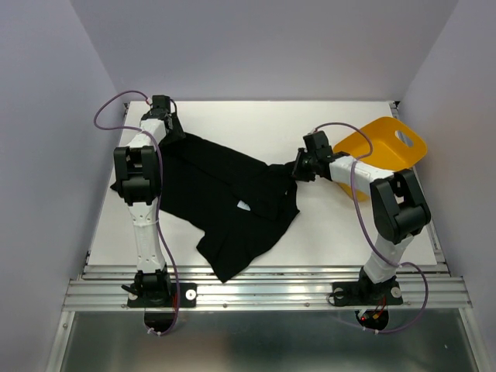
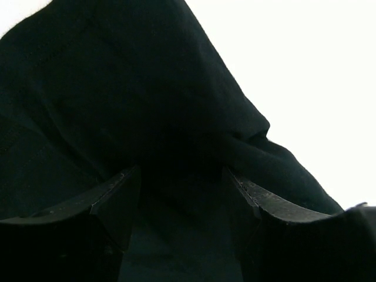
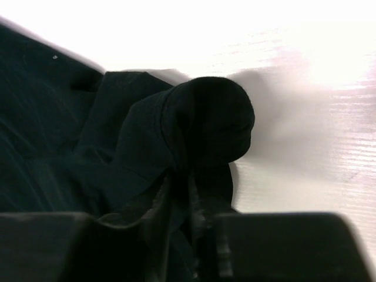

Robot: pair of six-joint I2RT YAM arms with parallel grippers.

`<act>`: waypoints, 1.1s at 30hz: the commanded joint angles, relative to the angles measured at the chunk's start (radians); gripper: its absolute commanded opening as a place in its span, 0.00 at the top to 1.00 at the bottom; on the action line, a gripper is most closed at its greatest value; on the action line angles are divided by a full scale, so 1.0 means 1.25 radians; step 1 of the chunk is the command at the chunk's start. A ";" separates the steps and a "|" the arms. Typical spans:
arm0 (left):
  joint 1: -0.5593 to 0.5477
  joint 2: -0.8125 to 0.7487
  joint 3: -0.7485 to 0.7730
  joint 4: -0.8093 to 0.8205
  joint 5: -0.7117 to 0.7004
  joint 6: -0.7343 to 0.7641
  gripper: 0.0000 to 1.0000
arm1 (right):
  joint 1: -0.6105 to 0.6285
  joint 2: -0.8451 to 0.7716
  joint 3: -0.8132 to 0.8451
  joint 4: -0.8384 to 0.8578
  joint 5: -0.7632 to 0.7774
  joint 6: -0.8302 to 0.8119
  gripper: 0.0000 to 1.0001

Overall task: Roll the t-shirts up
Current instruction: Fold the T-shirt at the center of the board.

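A soft black cotton t-shirt (image 1: 225, 201) lies crumpled and unrolled across the left and middle of the white table (image 1: 325, 232). The right gripper (image 1: 298, 168) pinches its right edge; the left gripper (image 2: 182, 188) gapes over its far-left corner. Rolling looks barely begun.

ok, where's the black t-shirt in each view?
Top external: t-shirt lies spread left of centre on the table, between the two arms.
Left wrist: t-shirt fills the left and centre, down to the bottom edge.
Right wrist: t-shirt fills the left, with a bunched fold at centre.
Shared landmark: the white table along the cloth's edge.
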 commanded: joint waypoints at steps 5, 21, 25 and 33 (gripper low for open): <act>0.009 -0.001 0.023 -0.012 -0.001 0.006 0.32 | 0.005 -0.054 -0.029 0.056 -0.021 0.000 0.99; 0.014 0.004 0.020 -0.013 0.007 0.000 0.32 | 0.005 -0.134 -0.131 0.026 0.004 0.007 0.61; 0.014 0.004 0.020 -0.012 0.005 0.001 0.32 | 0.005 -0.121 -0.120 0.033 0.001 0.014 0.60; 0.014 0.006 0.020 -0.013 0.011 0.002 0.32 | 0.005 -0.080 -0.094 0.067 -0.061 0.025 0.58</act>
